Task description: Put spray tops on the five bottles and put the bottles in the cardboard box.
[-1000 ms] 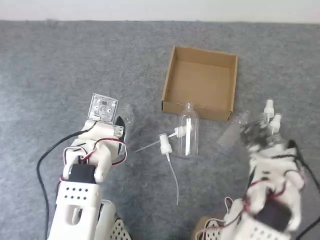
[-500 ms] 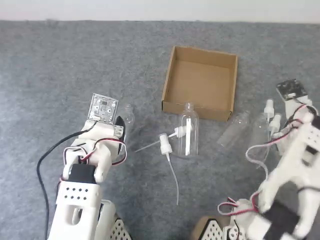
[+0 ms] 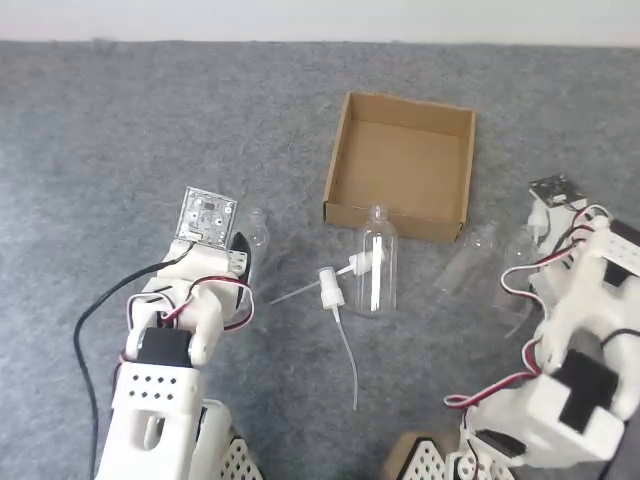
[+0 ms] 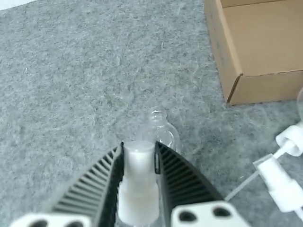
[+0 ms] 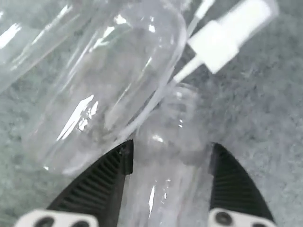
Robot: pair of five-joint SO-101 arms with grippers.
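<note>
The cardboard box [image 3: 400, 215] stands open at the back centre. My left gripper [image 4: 138, 147] is shut on a white spray top [image 4: 139, 182], just short of a small clear bottle [image 4: 160, 135] that has no top. My right gripper [image 5: 170, 149] is open, its fingers on either side of a clear bottle [image 5: 171, 127] and close to its walls. That bottle lies beside another clear bottle [image 5: 109, 80] and a white spray top [image 5: 227, 35]. In the high view the right arm [image 3: 580, 290] hangs over these bottles [image 3: 470, 255] at the right of the box.
A taller clear bottle [image 3: 377, 262] stands in front of the box, with two loose spray tops [image 3: 330, 288] and their long thin tubes beside it. The box's near corner [image 4: 236, 90] is to one side of my left gripper. Grey carpet covers the table.
The right arm swung out to the right and then came in over the bottles beside the box. The left arm kept still with its spray top.
</note>
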